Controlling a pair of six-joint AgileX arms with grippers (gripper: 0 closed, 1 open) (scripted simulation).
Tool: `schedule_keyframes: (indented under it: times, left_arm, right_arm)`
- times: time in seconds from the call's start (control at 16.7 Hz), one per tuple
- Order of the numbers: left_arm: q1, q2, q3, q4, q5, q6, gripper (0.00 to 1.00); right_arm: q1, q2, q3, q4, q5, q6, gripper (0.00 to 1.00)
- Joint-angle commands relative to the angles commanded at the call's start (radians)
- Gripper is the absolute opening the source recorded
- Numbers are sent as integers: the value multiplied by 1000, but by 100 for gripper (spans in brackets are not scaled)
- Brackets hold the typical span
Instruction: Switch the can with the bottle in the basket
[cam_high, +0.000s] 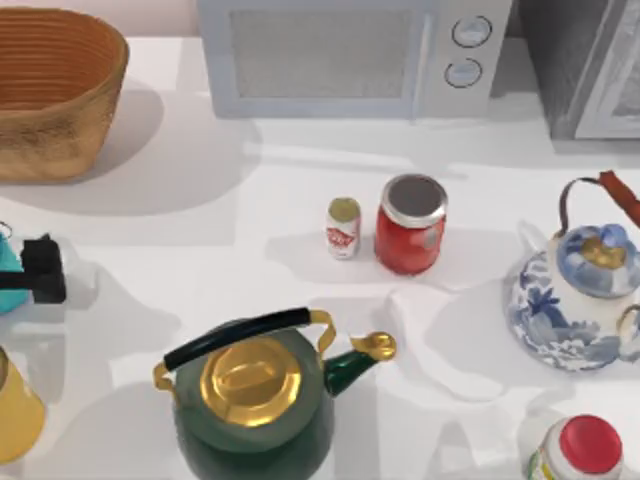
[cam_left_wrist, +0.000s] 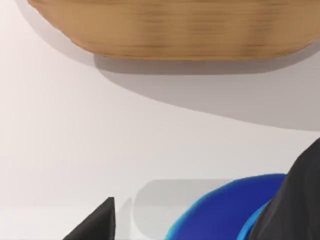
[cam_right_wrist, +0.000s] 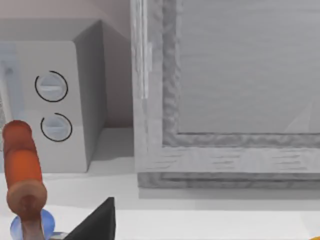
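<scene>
I found no wording I could read anywhere on the table. The bottle (cam_high: 343, 228) carried a red label with white script on it, but the letters were too small for me to make out. The microwave (cam_high: 352, 55) had two round dials (cam_high: 471, 32) on its panel, and I saw no numbers or marks beside them.

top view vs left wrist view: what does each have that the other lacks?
Top view alone: the can and bottle side by side at mid-table, outside the basket; a microwave, a green kettle, a blue-and-white teapot, a red-capped container, and the left gripper at the table's left edge. Left wrist view alone: no object of its own. Both: a blue object, the basket's woven wall and the white table.
</scene>
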Motion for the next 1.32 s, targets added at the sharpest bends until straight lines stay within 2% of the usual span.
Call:
schedule_keyframes:
  times: [0.06, 0.84, 1.32]
  left_arm:
    - [0, 0, 0, 0, 0, 0, 100]
    - [0, 0, 0, 0, 0, 0, 2]
    - [0, 0, 0, 0, 0, 0, 0]
  right_arm:
    - [0, 0, 0, 0, 0, 0, 100]
    - [0, 0, 0, 0, 0, 0, 100]
    - [0, 0, 0, 0, 0, 0, 100]
